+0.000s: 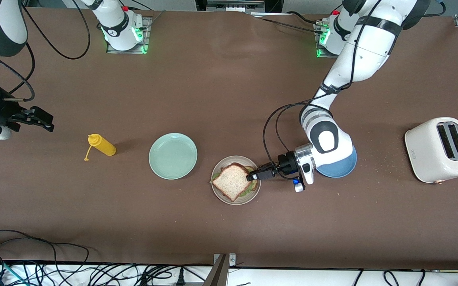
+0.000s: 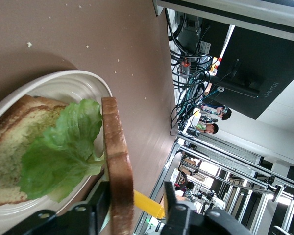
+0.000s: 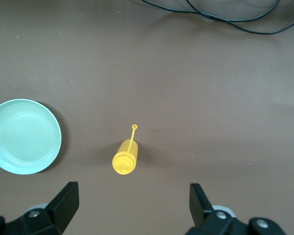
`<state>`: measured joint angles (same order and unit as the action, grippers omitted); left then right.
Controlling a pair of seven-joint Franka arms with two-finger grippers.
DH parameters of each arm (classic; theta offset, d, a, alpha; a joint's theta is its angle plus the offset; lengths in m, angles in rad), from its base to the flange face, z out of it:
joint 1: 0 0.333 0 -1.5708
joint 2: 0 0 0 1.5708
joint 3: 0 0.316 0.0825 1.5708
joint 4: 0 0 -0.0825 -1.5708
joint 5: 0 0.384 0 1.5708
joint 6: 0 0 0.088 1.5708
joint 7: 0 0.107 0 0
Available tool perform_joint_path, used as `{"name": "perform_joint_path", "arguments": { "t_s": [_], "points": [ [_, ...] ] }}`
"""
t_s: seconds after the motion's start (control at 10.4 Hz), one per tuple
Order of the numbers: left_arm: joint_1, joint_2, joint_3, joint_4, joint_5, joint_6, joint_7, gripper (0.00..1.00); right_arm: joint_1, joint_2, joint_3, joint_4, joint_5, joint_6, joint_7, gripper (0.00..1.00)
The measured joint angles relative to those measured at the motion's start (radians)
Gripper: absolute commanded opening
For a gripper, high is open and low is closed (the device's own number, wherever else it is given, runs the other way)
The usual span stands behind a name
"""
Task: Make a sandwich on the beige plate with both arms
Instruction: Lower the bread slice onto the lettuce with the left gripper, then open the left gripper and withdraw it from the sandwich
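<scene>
The sandwich (image 1: 233, 180) lies on the beige plate (image 1: 249, 200), with green lettuce (image 1: 249, 190) showing under the top slice. My left gripper (image 1: 253, 174) is at the sandwich's edge toward the left arm's end, open. In the left wrist view the top slice's crust (image 2: 116, 156) stands between the fingers of the left gripper (image 2: 134, 200). It rests against one finger, with a gap to the other. Lettuce (image 2: 59, 152) and the bottom slice (image 2: 10, 147) lie on the plate (image 2: 73, 83). My right gripper (image 1: 40, 119) waits open over the table's right-arm end; nothing sits between its fingers (image 3: 132, 196).
A yellow squeeze bottle (image 1: 102, 145) stands upright beside a mint-green plate (image 1: 173, 155); both show in the right wrist view, the bottle (image 3: 125, 159) and the plate (image 3: 24, 137). A blue plate (image 1: 342, 169) sits under the left wrist. A white toaster (image 1: 440, 149) stands at the left arm's end.
</scene>
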<state>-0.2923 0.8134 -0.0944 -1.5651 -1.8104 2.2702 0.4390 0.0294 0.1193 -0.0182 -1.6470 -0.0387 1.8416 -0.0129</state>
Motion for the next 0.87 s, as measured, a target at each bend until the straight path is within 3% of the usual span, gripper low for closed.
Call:
{"name": "perform_joint_path", "arguments": {
  "t_s": [0.87],
  "points": [
    [0.010,-0.015,0.013,-0.015,0.021,0.003,0.015,1.00,0.018,0.015,0.000,0.001,0.000,0.000,0.002,1.00]
  ]
}}
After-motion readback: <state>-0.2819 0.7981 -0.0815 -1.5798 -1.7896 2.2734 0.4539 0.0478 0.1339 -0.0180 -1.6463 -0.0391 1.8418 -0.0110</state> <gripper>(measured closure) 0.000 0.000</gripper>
